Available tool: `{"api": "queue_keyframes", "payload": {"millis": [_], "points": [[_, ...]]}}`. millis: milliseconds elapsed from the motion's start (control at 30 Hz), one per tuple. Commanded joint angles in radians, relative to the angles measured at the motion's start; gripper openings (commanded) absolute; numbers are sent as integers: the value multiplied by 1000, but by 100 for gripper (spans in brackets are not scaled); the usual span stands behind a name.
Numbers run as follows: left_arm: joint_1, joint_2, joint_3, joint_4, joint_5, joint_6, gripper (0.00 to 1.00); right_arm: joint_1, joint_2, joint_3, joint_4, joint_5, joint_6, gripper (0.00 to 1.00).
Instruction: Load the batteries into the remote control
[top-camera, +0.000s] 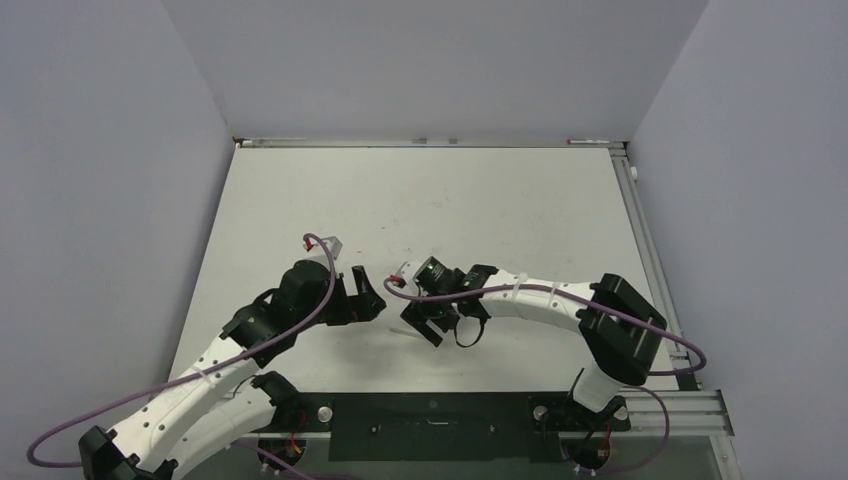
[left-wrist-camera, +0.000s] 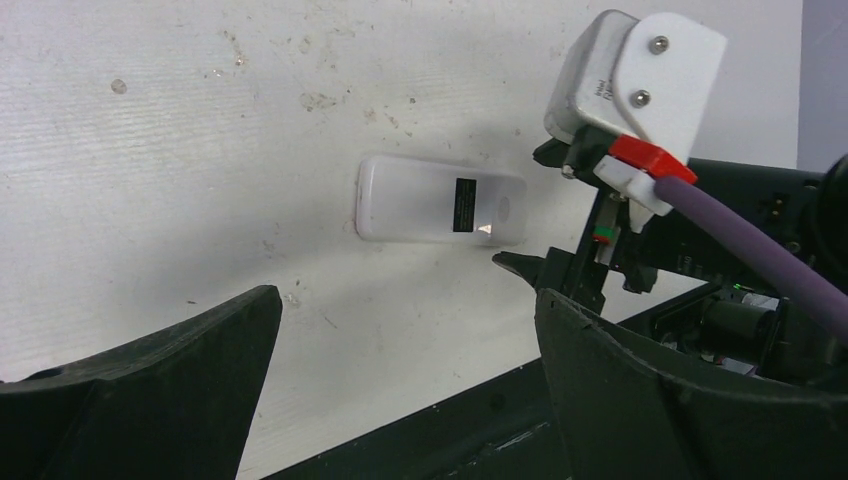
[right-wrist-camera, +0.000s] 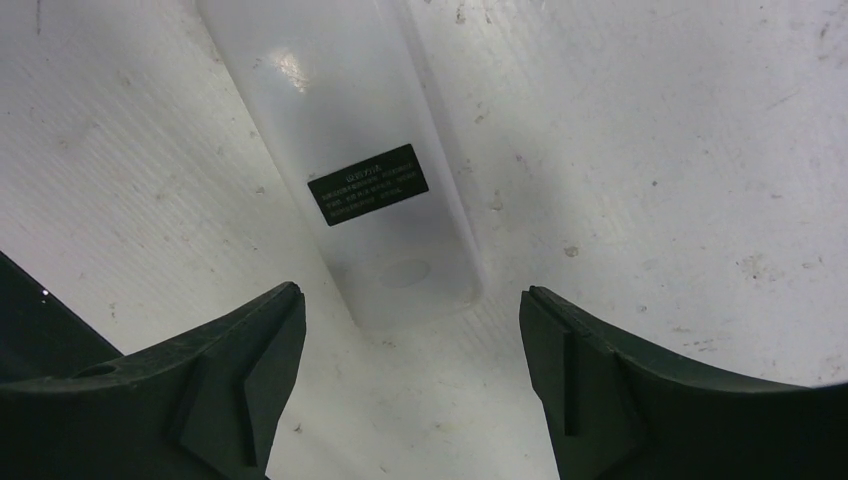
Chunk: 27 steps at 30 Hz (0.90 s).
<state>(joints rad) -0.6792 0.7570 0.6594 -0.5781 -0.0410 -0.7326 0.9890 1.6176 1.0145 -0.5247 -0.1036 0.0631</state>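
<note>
White-shelled arms (top-camera: 545, 308) with black joints, purple cables (left-wrist-camera: 740, 240), black pincer fingers (right-wrist-camera: 240, 380), red connector clip (left-wrist-camera: 650, 157)

Remote control (right-wrist-camera: 370, 190): far end cut off by top edge of right wrist view; button face turned down, unseen. Black label (right-wrist-camera: 367, 184): print too blurred to read. Top view: remote too small, not discernible under arms. Right gripper (right-wrist-camera: 410, 291), left gripper (left-wrist-camera: 407, 292): finger bases cut off by bottom edges of wrist views.

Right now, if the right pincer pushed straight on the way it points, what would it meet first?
Most likely the remote control, lying label-up on the table just ahead of the open right pincer; depth is unclear.
</note>
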Motion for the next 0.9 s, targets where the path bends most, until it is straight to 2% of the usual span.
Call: {"api": "queue_keyframes", "payload": {"millis": [0, 467, 667, 867], "points": [[17, -45, 7, -25, 31, -15, 96, -4, 38, 44, 59, -30, -34, 77], [29, -97, 6, -66, 41, -26, 96, -3, 111, 23, 106, -75, -12, 77], [29, -107, -11, -63, 41, -42, 96, 11, 111, -22, 124, -86, 29, 71], [30, -118, -30, -60, 64, -60, 96, 69, 90, -65, 121, -30, 88, 67]]}}
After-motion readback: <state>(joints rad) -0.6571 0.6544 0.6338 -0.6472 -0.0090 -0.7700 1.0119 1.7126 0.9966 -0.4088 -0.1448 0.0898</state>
